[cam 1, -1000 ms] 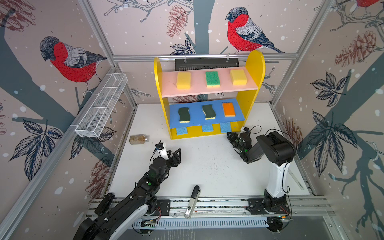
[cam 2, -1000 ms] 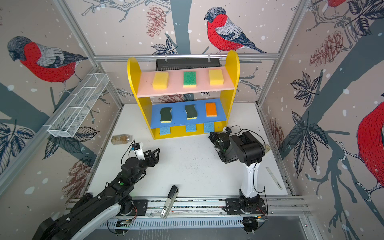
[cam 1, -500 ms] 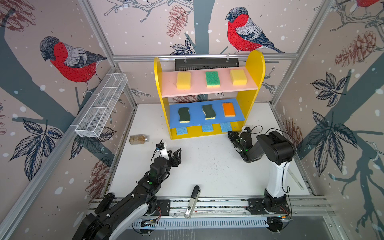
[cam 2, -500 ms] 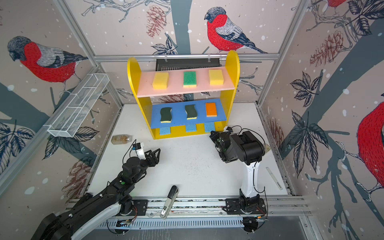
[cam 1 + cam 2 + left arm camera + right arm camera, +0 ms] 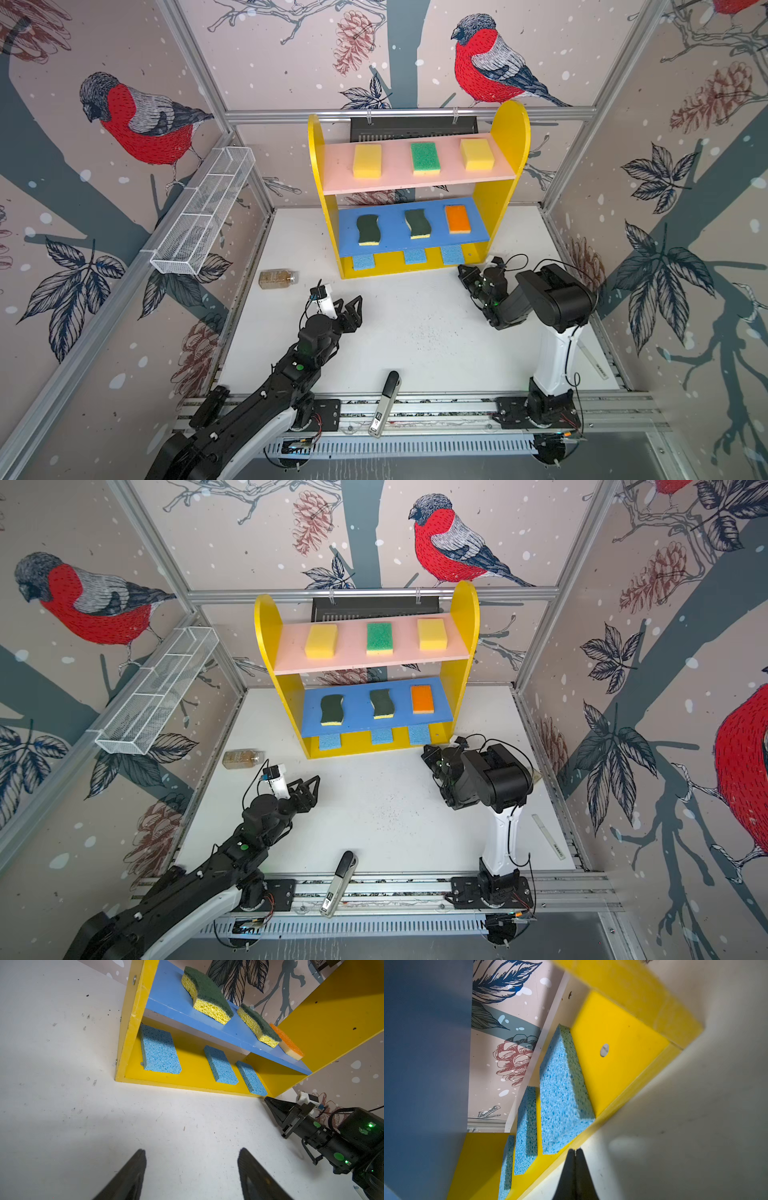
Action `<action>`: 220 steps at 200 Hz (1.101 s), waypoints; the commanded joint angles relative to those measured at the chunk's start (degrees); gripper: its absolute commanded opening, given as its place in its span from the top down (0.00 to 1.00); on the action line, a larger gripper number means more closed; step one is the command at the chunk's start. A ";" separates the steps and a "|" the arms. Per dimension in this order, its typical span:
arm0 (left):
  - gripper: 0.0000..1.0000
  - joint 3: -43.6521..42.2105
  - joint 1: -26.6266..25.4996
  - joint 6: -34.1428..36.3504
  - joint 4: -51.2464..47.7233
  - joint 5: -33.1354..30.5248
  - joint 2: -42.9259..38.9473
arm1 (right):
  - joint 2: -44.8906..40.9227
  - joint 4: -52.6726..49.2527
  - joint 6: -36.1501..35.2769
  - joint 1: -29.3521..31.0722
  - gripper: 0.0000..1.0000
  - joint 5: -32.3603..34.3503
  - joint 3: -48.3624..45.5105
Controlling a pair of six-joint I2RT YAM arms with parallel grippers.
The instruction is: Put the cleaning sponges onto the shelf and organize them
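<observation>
Nearest, a handheld tool [image 5: 384, 401] lies at the rail, out of play. On the left, the left pincer [image 5: 348, 306] hangs over bare tabletop [image 5: 415, 336], jaws apart and empty. Farther in on the right, the right pincer [image 5: 462, 271] is closed on nothing. Its tip sits low at the near right corner of the shelf [image 5: 510, 124], just beside the right blue sponge [image 5: 452, 254]; whether they touch cannot be told.

All nine sponges look placed:
- **Yellow base:** three blue ones.
- **Blue board [image 5: 392, 235]:** two dark green ones [image 5: 368, 229] and an orange one [image 5: 457, 219].
- **Pink board [image 5: 395, 176], farthest:** yellow, green, yellow.

So the step in hand is probably tidying. The right blue sponge lies closer to the middle one [image 5: 414, 256] than the left one [image 5: 363, 262] does. To even the row, use the closed tip as a pusher. Set it flat against the sponge's side, not a corner, since thin foam would likely buckle or swivel. Slide slowly and stay low under the blue board, without leaning on the yellow side, as the light shelf could shift. The bottle [image 5: 277, 278] on the left needs nothing.
</observation>
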 commanded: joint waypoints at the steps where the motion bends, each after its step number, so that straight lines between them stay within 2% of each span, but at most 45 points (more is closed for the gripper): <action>1: 0.29 0.02 -0.04 -0.05 0.91 0.03 -0.42 | 0.52 -5.68 -0.55 0.55 0.96 -1.49 0.03; 80: 0.29 -0.17 0.04 0.12 -0.50 -0.86 -2.30 | 2.98 -5.45 2.12 2.37 0.95 -1.74 2.73; 220: 0.29 -0.05 -0.01 -1.01 -3.08 -2.43 -4.37 | 4.31 -7.70 6.40 3.66 0.96 2.00 3.93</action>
